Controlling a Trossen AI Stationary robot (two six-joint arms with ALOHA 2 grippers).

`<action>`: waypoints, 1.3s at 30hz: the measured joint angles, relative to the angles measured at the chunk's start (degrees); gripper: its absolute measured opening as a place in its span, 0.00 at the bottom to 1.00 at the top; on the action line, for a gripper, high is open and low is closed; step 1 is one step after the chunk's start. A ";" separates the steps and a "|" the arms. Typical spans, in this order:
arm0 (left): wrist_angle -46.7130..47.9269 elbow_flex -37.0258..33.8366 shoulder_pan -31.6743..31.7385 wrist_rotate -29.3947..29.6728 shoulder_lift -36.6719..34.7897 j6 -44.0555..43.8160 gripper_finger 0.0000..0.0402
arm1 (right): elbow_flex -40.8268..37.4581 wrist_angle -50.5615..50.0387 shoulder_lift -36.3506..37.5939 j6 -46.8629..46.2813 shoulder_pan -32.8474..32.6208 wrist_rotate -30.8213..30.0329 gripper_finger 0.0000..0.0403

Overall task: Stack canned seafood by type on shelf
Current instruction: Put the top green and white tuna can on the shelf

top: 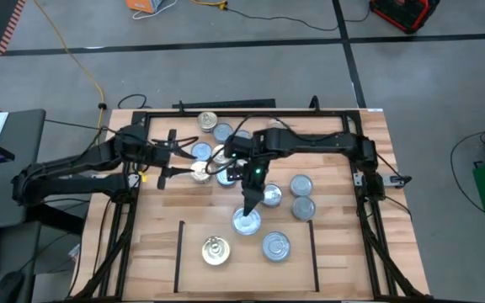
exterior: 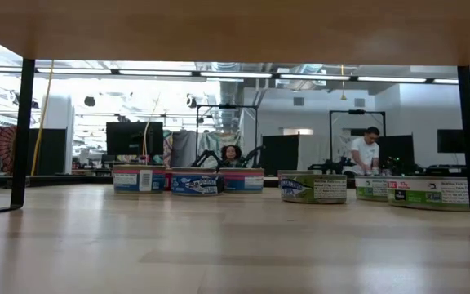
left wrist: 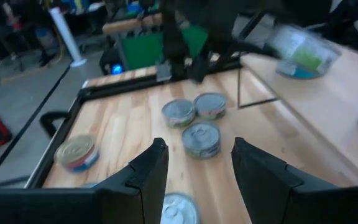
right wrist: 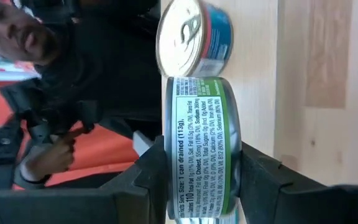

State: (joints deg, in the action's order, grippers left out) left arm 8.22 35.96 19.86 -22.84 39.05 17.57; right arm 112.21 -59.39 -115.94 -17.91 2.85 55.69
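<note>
My right gripper (top: 247, 212) reaches in from the right and is shut on a green-sided tin (right wrist: 204, 143) above the far edge of the shelf (top: 247, 271), a plank patch edged by black lines. On the shelf lie a gold-topped tin (top: 215, 250) and a silver-topped one (top: 275, 246). My left gripper (left wrist: 199, 174) stands open over the table's far left, with nothing between its fingers. Several loose tins (top: 201, 151) lie flat on the planks beyond the shelf. My right gripper pinches the green tin by its two flat faces (right wrist: 171, 168), one finger on each, so the labelled side wall faces the wrist camera. The fingers slant down from the table's far side. The tin (left wrist: 300, 50) is tilted and lifted clear of the table.
A black metal frame (top: 226, 114) runs along the table's far edge and sides. More tins (top: 301, 185) lie to the right of my right gripper. In the low view a row of tins (exterior: 312, 186) stands across the table, with people in the room behind.
</note>
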 joint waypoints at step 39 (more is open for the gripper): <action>-1.19 -1.94 -0.02 5.19 -8.33 -2.76 0.42 | 0.02 1.05 -8.08 -9.56 -4.76 2.74 0.65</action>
State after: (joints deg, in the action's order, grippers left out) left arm 7.04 34.02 19.84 -17.65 30.72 14.81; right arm 112.22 -58.34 -124.03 -27.46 -1.91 58.43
